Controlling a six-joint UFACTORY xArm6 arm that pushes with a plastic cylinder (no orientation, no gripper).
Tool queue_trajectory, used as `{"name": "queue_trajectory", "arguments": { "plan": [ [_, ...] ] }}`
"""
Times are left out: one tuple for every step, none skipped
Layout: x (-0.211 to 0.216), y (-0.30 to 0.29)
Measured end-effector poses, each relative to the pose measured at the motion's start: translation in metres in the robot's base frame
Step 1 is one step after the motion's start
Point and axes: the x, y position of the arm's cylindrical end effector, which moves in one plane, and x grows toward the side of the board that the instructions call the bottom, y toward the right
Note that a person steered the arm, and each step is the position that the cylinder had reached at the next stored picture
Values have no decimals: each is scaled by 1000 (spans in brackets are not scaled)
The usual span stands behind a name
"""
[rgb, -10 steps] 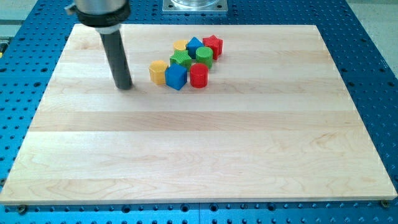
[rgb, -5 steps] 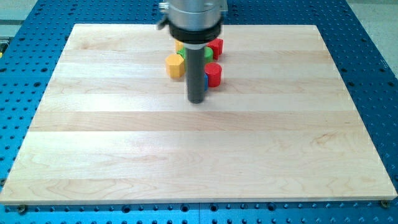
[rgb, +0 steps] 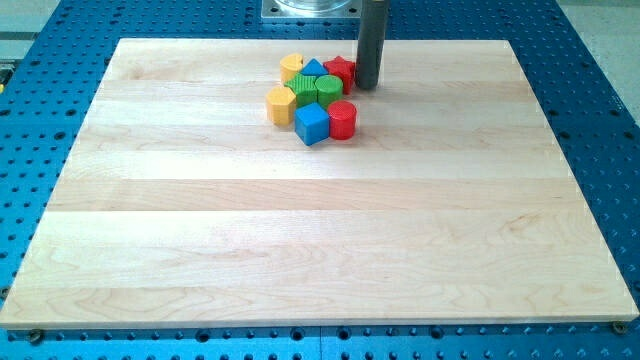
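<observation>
Tip (rgb: 367, 86) down on the board (rgb: 300, 230), no jaws to open or close, pressed beside the red star (rgb: 341, 69) at its left, cluster beyond: green cylinder (rgb: 329, 88), blue cube (rgb: 311, 124), red cylinder (rgb: 342, 119), yellow blocks (rgb: 281, 104).

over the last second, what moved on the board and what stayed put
My tip swept from the view's left of the cluster across to its right, now beside the red star. The yellow hexagon block, blue cube and red cylinder shifted slightly rightward. The green star shifted slightly too, and the board stayed as it was.
</observation>
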Motion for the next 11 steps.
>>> {"name": "queue_trajectory", "arguments": {
  "plan": [
    [29, -15],
    [36, -62],
    [39, -95],
    [31, -96],
    [13, -79],
    [0, -63],
    [-5, -92],
    [4, -69],
    [-17, -72],
    [-25, -67],
    [18, -68]
  ]
}}
